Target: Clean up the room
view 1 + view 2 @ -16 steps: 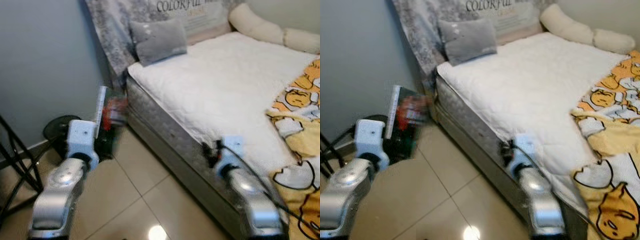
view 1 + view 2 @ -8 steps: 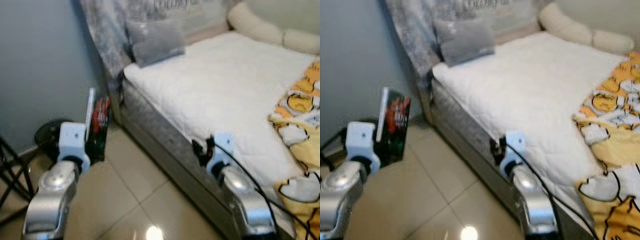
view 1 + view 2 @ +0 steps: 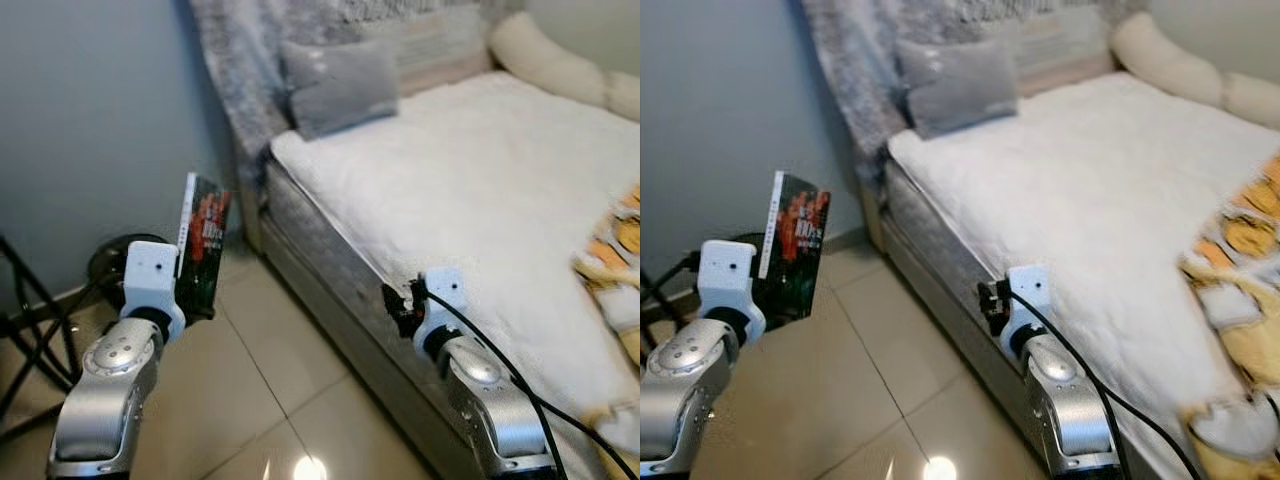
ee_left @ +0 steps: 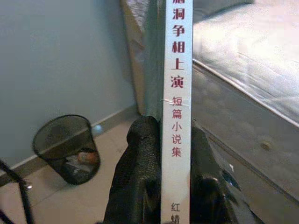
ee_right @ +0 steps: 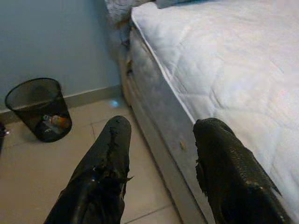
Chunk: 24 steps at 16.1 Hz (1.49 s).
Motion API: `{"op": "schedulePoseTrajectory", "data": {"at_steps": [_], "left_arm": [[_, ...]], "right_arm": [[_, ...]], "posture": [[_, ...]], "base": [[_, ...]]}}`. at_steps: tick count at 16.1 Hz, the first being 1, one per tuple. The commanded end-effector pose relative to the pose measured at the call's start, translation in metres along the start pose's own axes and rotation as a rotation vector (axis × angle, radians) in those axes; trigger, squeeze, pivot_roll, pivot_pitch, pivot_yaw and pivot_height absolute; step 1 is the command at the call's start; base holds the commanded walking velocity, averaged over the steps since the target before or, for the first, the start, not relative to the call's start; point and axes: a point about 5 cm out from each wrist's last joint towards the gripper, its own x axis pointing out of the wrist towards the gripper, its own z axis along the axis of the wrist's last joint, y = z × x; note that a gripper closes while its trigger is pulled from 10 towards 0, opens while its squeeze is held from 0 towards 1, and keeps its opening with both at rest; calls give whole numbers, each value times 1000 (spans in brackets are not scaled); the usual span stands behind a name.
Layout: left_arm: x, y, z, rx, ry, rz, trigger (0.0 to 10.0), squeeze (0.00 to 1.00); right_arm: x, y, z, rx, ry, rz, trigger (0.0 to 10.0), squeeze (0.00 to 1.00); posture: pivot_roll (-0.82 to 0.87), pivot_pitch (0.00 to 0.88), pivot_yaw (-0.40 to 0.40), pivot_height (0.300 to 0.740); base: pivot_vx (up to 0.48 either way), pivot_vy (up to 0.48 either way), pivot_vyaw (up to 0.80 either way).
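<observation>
Book (image 3: 204, 245) clamped upright in the left gripper (image 4: 174, 140) at frame left, not yet stowed; right gripper (image 5: 161, 140) apart, empty.

Two silver, rounded metal forearms with glossy highlights; pale blue-white boxy wrist housings, each bearing a small dark dot; black cable looping along the right arm (image 3: 490, 400); long black fingers (image 5: 107, 163) with rough, pebbled, slightly cracked surfaces on both grippers.
</observation>
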Motion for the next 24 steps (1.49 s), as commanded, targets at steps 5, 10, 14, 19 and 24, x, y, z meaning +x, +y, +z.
{"op": "schedulePoseTrajectory", "data": {"at_steps": [5, 10, 14, 19, 24], "left_arm": [[2, -4, 13, 10, -58, -12, 10000, 0], [2, -3, 14, 14, -60, -10, 10000, 0], [3, -2, 14, 16, -60, -10, 10000, 0], [3, -3, 13, 15, -59, -17, 10000, 0], [4, -3, 14, 18, -63, -19, 10000, 0]], "right_arm": [[0, -4, 7, -9, -22, 6, 10000, 0], [1, -7, 8, 14, -35, -16, 10000, 0], [2, -3, 9, -23, -36, 14, 10000, 0], [3, -2, 10, -32, -40, 19, 10000, 0], [3, -4, 10, -22, -41, 4, 10000, 0]], "posture": [[-47, 0, 6, 740], [-47, 0, 7, 740], [-47, 0, 7, 740], [-47, 0, 10, 740], [-47, 0, 9, 740]], "base": [[343, 0, 800], [345, 0, 159], [346, 0, 0], [345, 0, 0], [346, 0, 0]]}}
